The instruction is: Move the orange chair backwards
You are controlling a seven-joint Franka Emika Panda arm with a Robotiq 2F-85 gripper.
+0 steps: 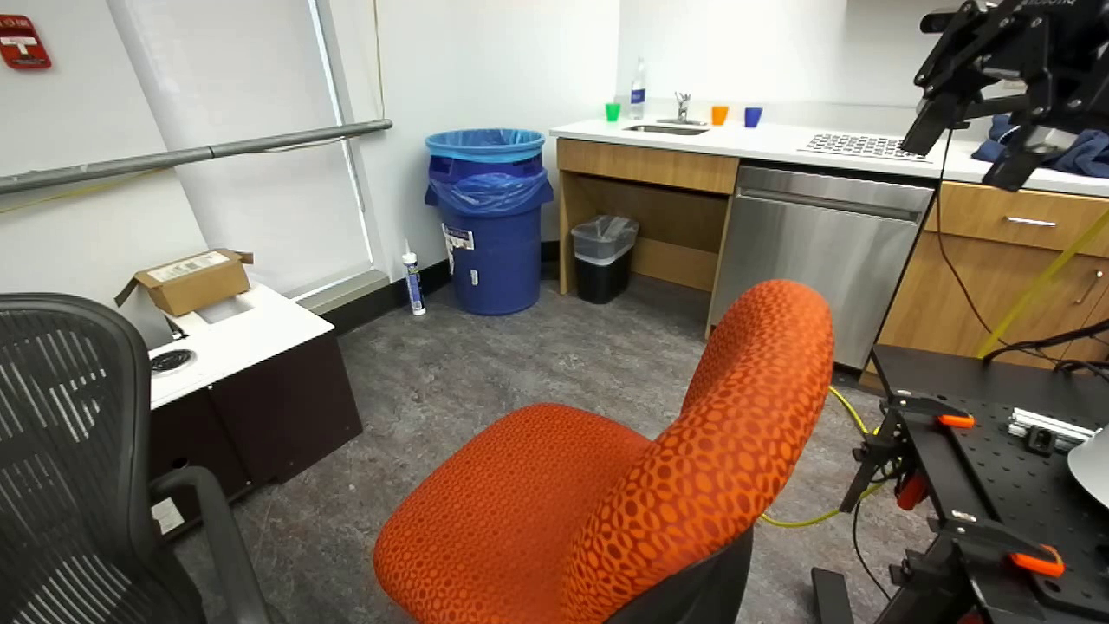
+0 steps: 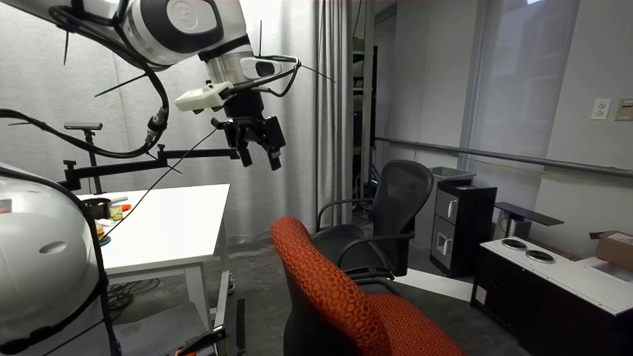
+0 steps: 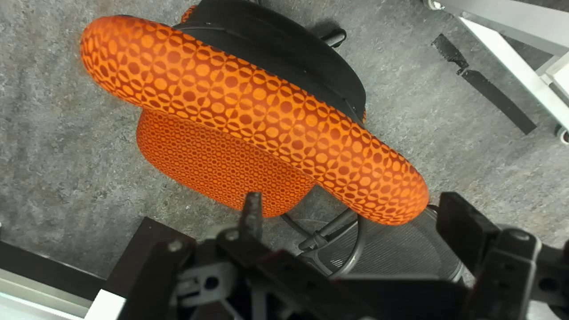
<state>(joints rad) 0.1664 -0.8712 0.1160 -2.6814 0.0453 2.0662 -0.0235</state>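
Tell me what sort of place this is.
Looks like a robotics lab in an office-type room with a kitchenette, judging by the robot arm, the orange chair and the countertop sink.

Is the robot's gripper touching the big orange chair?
Apart. An exterior view shows it: the open gripper hangs higher than the orange chair, with the grey curtain plainly visible in the gap between them.

orange chair [image 1: 628, 485]: lower part cut off in both exterior views | tool [image 3: 353, 211]: blurred in wrist view
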